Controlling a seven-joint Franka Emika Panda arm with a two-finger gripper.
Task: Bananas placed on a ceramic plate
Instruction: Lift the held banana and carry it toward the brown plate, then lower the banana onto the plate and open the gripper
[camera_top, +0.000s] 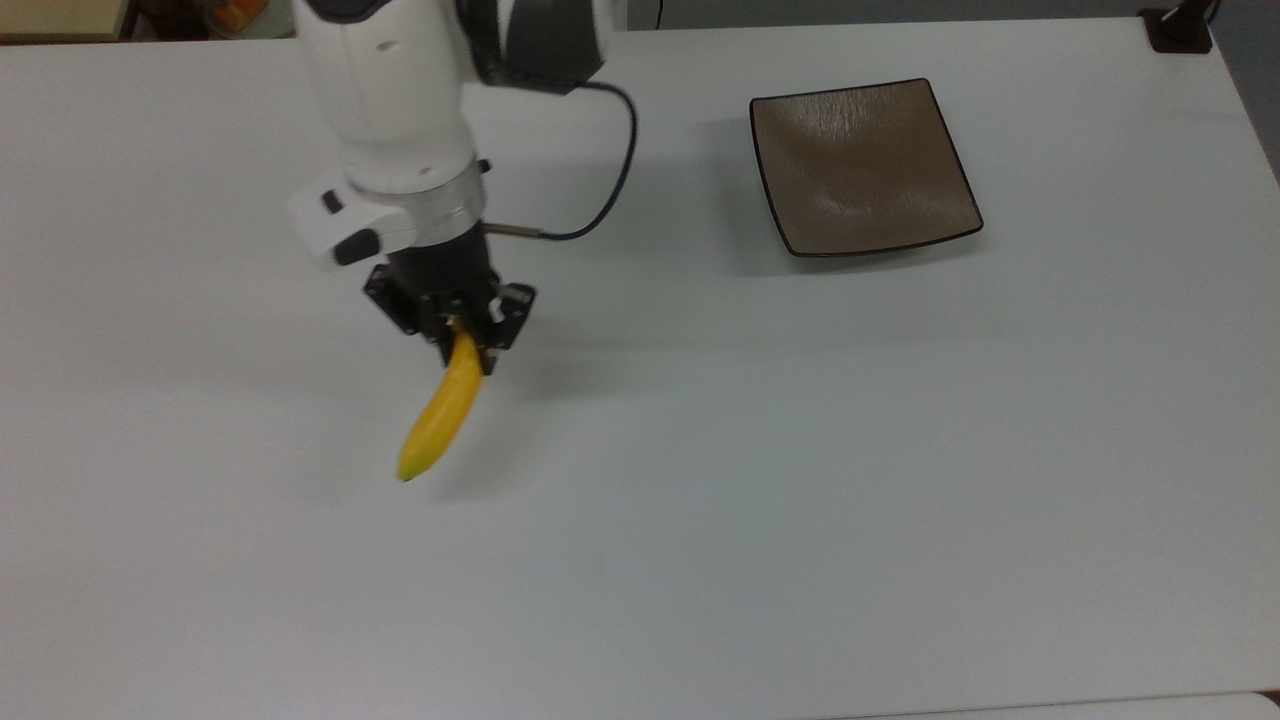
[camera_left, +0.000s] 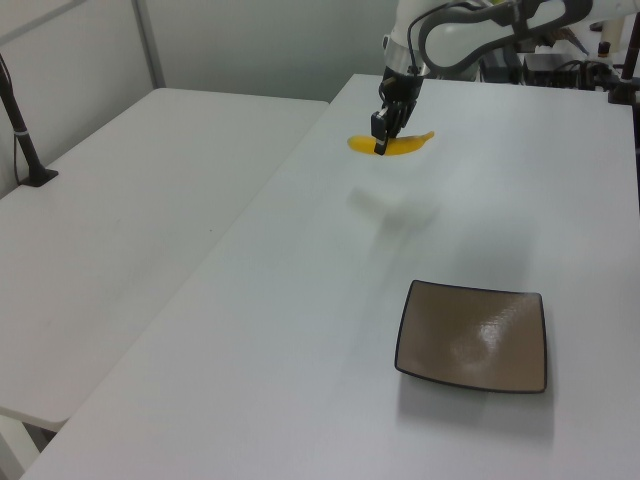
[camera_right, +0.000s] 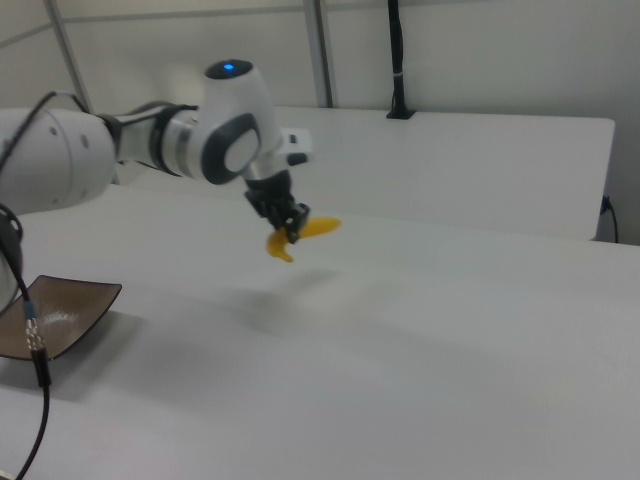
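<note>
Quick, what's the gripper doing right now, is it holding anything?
Gripper: shut on the banana, gripping it around its middle, lifted clear of the table.

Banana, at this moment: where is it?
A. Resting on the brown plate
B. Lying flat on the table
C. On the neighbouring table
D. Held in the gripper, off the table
D: the gripper clamps the banana around its middle, and its shadow lies apart from it on the table.
</note>
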